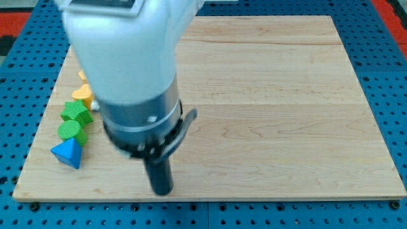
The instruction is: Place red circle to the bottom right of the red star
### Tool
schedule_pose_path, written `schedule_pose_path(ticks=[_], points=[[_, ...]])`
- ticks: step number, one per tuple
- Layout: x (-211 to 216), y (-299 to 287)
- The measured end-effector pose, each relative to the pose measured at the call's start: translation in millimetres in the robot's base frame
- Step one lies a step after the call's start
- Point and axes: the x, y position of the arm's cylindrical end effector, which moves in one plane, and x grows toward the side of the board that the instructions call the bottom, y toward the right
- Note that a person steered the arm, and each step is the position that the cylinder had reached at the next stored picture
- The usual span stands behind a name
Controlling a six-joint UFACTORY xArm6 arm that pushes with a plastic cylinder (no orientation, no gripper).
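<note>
No red circle and no red star show in the camera view; the arm's big white and grey body [130,63] hides much of the board's left half. My tip [163,190] is at the end of the dark rod, near the board's bottom edge, left of centre. It stands well to the right of the blue block [68,153] and touches no block that I can see.
A column of blocks lies along the left edge of the wooden board [273,108]: a yellow block [82,95] partly hidden by the arm, a green block [75,113], a green cylinder [70,131] and the blue triangular block. Blue pegboard surrounds the board.
</note>
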Motion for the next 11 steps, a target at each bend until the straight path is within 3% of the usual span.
schedule_pose_path(ticks=[1,3,5,8,11], points=[[0,-9],[-11,-143],[-64,-231],[-96,-232],[-251,-231]])
